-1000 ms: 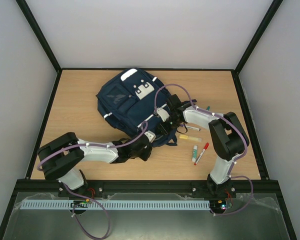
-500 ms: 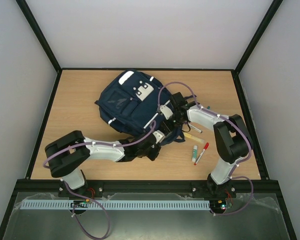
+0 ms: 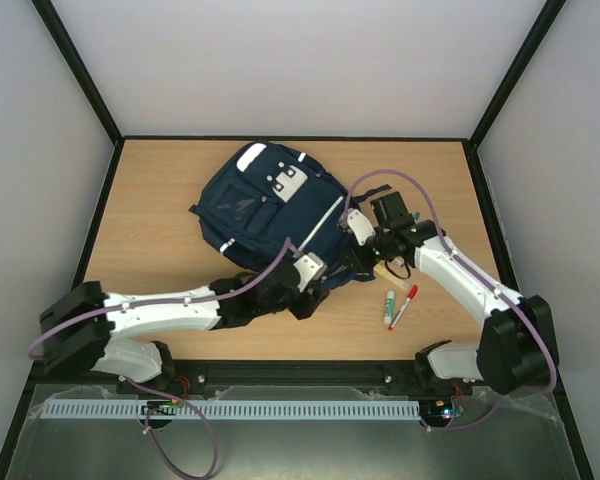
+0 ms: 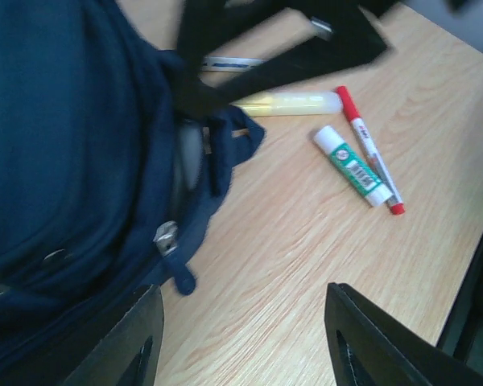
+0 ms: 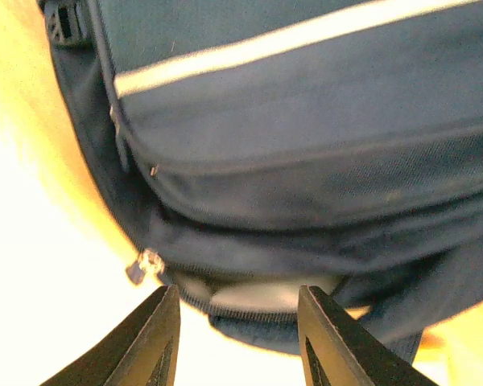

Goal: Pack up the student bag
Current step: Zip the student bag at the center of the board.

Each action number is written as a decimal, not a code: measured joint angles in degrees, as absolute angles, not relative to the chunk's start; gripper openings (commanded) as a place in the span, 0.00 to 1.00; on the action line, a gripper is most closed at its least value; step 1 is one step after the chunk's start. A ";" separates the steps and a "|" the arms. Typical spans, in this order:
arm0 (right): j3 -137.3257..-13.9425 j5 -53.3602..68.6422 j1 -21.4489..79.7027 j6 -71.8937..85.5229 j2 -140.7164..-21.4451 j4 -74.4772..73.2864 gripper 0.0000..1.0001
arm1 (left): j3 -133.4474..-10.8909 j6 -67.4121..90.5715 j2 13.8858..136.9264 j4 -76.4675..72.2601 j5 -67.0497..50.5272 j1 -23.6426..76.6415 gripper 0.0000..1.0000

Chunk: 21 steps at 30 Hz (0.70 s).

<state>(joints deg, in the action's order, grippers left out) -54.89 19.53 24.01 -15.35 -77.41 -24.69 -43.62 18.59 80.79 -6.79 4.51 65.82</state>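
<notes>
At the left, we see the left gripper (image 4: pixel 241 350) low over the desk (image 3: pixel 160 200). Its two fingers are spread wide with only bare wood between them, so it is open and holds nothing. It sits just beside the near edge of the bag (image 3: pixel 265 200). The bag lies flat around the middle of the desk, toward the far side, with its white stripe and pale patches facing up, and a metal zipper pull (image 4: pixel 166 235) hangs at its near edge. To its right, the right gripper (image 5: pixel 237 338) faces the bag's side, its fingers likewise parted and empty, close to the fabric. Further right on the desk lie a yellow highlighter (image 4: pixel 286 102), a glue stick (image 4: pixel 350 165) and a red pen (image 4: pixel 369 149), the last two right beside each other.
</notes>
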 measured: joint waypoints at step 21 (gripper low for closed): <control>-48.42 17.23 38.02 -17.72 -79.26 -29.98 0.45 | -32.45 22.04 73.36 -4.23 14.96 58.52 0.61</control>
<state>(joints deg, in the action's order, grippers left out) -48.42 17.23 38.02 -17.72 -79.26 -29.98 -32.45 22.04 73.36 -4.23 14.96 58.52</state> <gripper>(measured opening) 0.447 0.614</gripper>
